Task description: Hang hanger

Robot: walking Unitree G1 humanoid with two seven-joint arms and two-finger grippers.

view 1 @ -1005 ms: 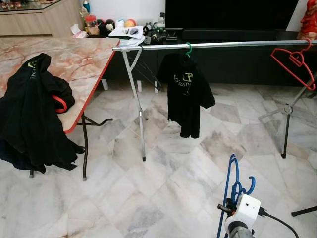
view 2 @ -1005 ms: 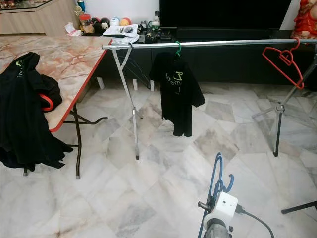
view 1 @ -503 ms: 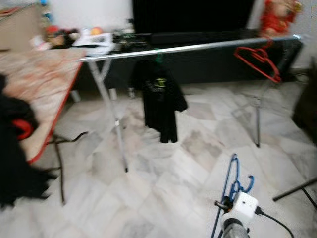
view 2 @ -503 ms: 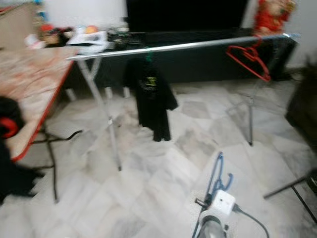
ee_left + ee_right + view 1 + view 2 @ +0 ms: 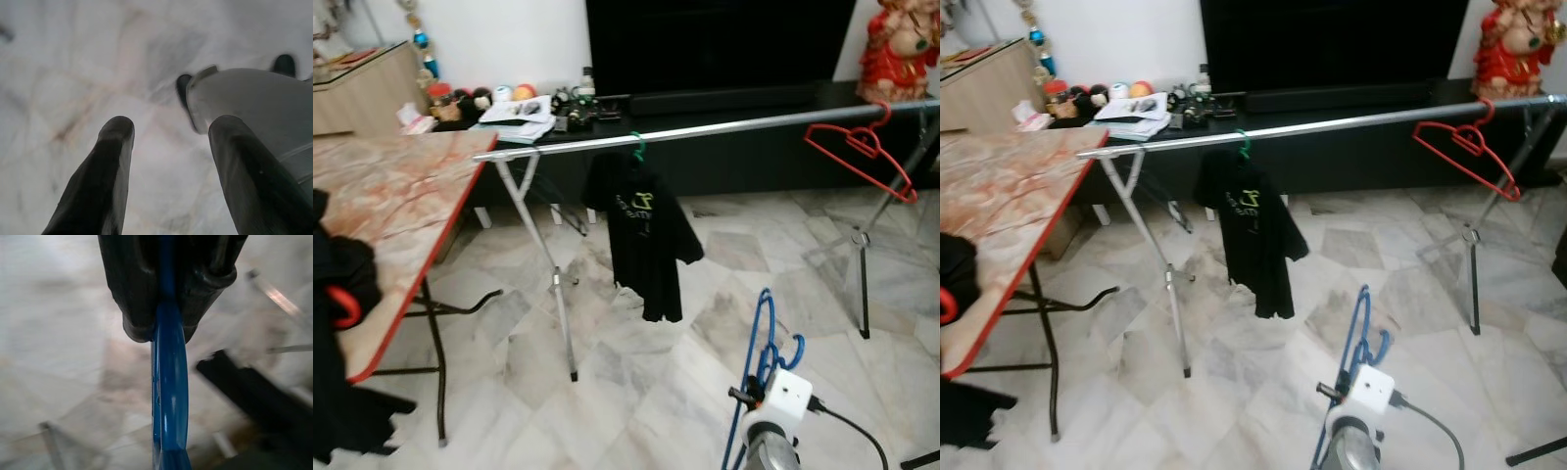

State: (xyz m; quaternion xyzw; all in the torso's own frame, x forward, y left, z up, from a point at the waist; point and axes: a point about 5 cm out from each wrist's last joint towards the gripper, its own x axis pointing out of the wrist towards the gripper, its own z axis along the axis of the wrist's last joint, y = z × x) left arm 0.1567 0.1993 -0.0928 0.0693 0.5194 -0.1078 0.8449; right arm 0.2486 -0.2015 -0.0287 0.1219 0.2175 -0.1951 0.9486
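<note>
A blue hanger (image 5: 763,338) stands upright at the lower right, with my right gripper (image 5: 166,328) shut on its bar; the white wrist unit (image 5: 784,396) sits just below it. Ahead, a long silver rail (image 5: 734,125) spans the room on folding legs. On it hang a black T-shirt (image 5: 646,235) on a green hanger and, farther right, an empty red hanger (image 5: 862,157). The blue hanger is well short of the rail and below it. My left gripper (image 5: 171,128) is open over the marble floor, with nothing between its fingers.
A marble-topped folding table (image 5: 401,196) with a red edge stands to the left, black clothes (image 5: 337,323) draped over its near corner. Behind the rail is a dark TV cabinet (image 5: 724,147) with small items. The rack's legs (image 5: 553,294) stand on the marble floor.
The whole view has swung to the right, with blur half a second ago, so the camera moved. The blue hanger stays in my right gripper at the lower right.
</note>
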